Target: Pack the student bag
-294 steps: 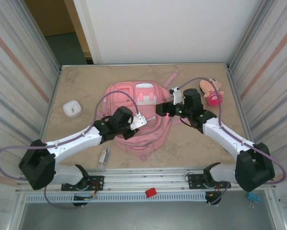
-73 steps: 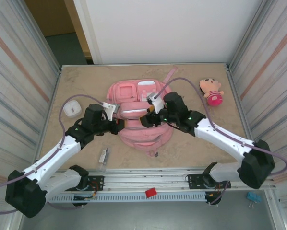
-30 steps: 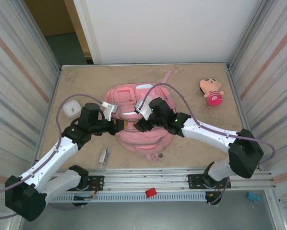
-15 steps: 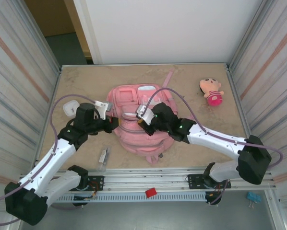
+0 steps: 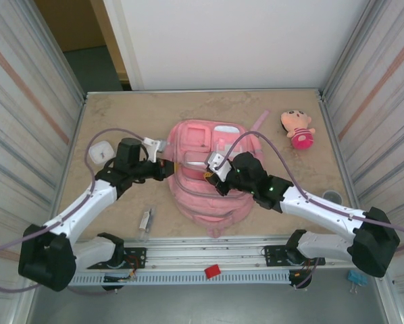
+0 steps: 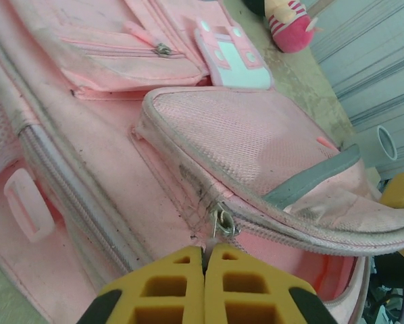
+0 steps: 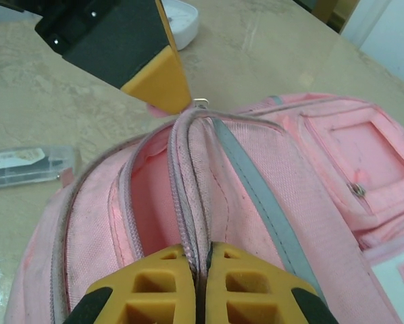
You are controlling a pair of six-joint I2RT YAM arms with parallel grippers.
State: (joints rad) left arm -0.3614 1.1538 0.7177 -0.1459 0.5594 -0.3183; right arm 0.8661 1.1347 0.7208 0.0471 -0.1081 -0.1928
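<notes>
We've got the bag (image 5: 200, 202) lying flat mid-table (image 5: 121, 115), top towards the far side and front pockets up. The left end effector (image 5: 167, 167) is at the bag's left edge, clamped shut on the metal zip pull (image 6: 221, 221). In the left wrist view we see its yellow fingers (image 6: 168, 277) pressed together with the pull right at their tips. The right end effector (image 5: 211, 177) is closed too, pinching the bag's zippered rim between its pads (image 7: 158, 277), just right of the left one. Between them a front pocket gapes a bit and we can see pink lining. The doll (image 5: 296, 129) sits far right, well apart from the bag. A white box (image 5: 102, 150) is on the left, and a clear case (image 5: 146, 221) lies near-left of the bag. Its label is too blurry for us to read.
</notes>
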